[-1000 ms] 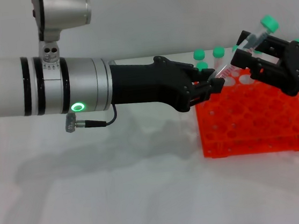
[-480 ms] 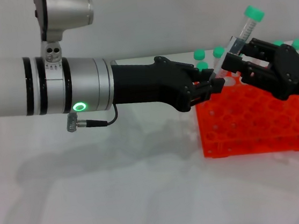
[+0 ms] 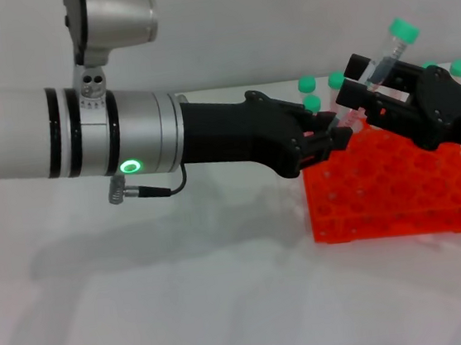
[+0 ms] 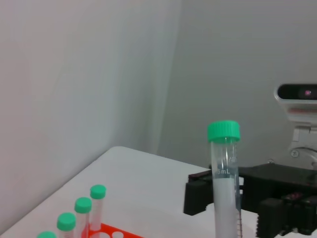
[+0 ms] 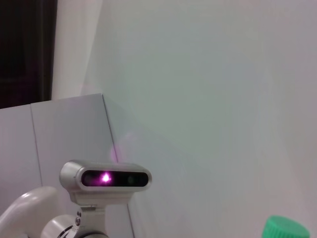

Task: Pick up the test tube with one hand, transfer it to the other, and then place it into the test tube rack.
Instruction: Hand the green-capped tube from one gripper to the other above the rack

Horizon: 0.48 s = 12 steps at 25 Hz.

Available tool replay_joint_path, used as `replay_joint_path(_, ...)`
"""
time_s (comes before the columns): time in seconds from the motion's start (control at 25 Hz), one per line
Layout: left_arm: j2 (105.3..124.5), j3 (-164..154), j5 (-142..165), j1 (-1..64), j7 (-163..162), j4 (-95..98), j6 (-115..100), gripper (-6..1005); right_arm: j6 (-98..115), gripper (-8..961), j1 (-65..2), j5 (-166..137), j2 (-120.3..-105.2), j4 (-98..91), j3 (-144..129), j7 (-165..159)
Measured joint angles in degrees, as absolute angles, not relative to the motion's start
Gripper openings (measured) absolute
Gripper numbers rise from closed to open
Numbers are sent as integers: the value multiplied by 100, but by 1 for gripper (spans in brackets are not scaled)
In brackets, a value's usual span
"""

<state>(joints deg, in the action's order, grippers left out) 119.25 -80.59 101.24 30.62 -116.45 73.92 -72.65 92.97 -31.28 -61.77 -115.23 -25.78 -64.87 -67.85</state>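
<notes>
The test tube point(image 3: 386, 56), clear with a green cap, hangs tilted over the back left corner of the orange-red test tube rack point(image 3: 400, 195). My right gripper point(image 3: 362, 87), black with a white label, is part open around the tube's middle. My left gripper point(image 3: 334, 131), on the silver-white arm with the green ring, is shut on the tube's lower end. In the left wrist view the tube point(image 4: 224, 173) stands upright in front of the right gripper point(image 4: 247, 198). The right wrist view shows only its green cap point(image 5: 285, 229).
Several other green-capped tubes point(image 3: 309, 84) stand in the rack's back rows, also in the left wrist view point(image 4: 82, 204) above the rack's edge point(image 4: 106, 232). A white wall rises behind the white table. The left arm's thick forearm point(image 3: 84, 127) spans the scene's left half.
The tube first swung more upright, then shifted slightly down to the right. The left arm has shifted slightly right. The tube's lower end stays at the left fingertips.
</notes>
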Motion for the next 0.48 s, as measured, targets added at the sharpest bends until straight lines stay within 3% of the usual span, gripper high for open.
replay_joint_path(0.2,11926,-8068,10133,3067,-11646,7392,-7264,235,9282,511,-3129,-6176,-11519,-2585,-6486,-6797)
replay_joint_path(0.48,11927,-8035,10134,3076,-11645,7391,-7254,240,9292,342,-3129,-6179,-11499,-2593,-6486,-6796)
